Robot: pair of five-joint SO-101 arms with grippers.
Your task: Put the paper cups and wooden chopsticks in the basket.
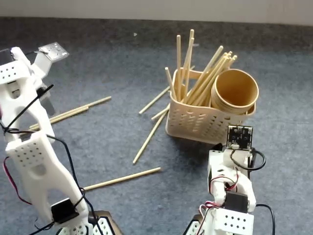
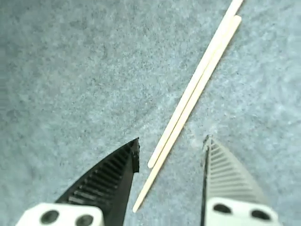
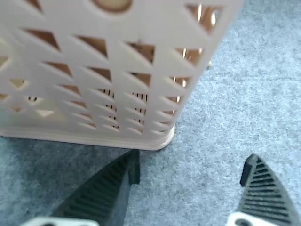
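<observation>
- Your left pincer [image 2: 171,141] was open, and two thin pale wooden chopsticks [image 2: 197,84] lay with their near ends in its gap.
- Your right pincer [image 3: 192,162] was open too, just beside the cream plastic basket [image 3: 117,94].
- The tan paper cups [image 1: 237,90] sat in that basket.

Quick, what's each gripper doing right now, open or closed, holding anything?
Left gripper: open, empty, over two chopsticks.
Right gripper: open, empty, beside the basket.

Grey carpet [image 1: 112,54], pale wall [image 1: 146,7] behind.
</observation>
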